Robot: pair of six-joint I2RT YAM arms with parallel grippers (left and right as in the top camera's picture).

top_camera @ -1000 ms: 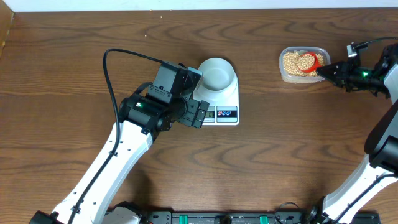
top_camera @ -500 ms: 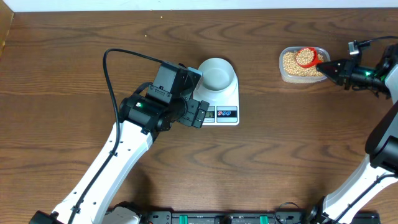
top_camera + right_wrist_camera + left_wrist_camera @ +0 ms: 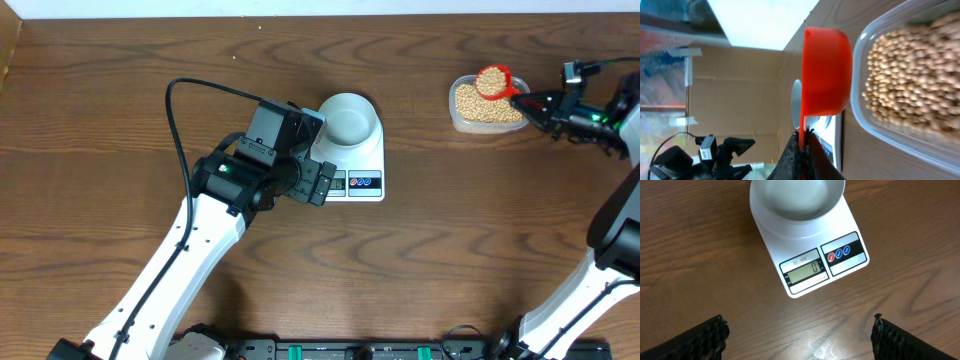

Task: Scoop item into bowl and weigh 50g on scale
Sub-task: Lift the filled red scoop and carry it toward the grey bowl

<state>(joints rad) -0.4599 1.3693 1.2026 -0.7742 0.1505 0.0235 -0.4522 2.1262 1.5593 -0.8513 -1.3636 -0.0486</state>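
Observation:
The pale bowl (image 3: 350, 118) sits empty on the white scale (image 3: 360, 160), whose display (image 3: 802, 271) reads 0. My left gripper (image 3: 799, 340) is open and empty, hovering just in front of the scale (image 3: 840, 240) and bowl (image 3: 797, 202). My right gripper (image 3: 530, 100) is shut on the handle of a red scoop (image 3: 493, 80) filled with tan beans. It holds the scoop above the far edge of the clear tub (image 3: 487, 105) of beans (image 3: 475, 104). In the right wrist view the scoop (image 3: 827, 70) is beside the tub (image 3: 910, 80).
The left arm (image 3: 220, 200) lies across the table left of the scale. The right arm (image 3: 610, 120) reaches in from the right edge. A black cable (image 3: 190, 95) loops above the left arm.
My right gripper has lifted the red scoop, full of beans, out of the tub and toward its far edge. The left arm has not moved.

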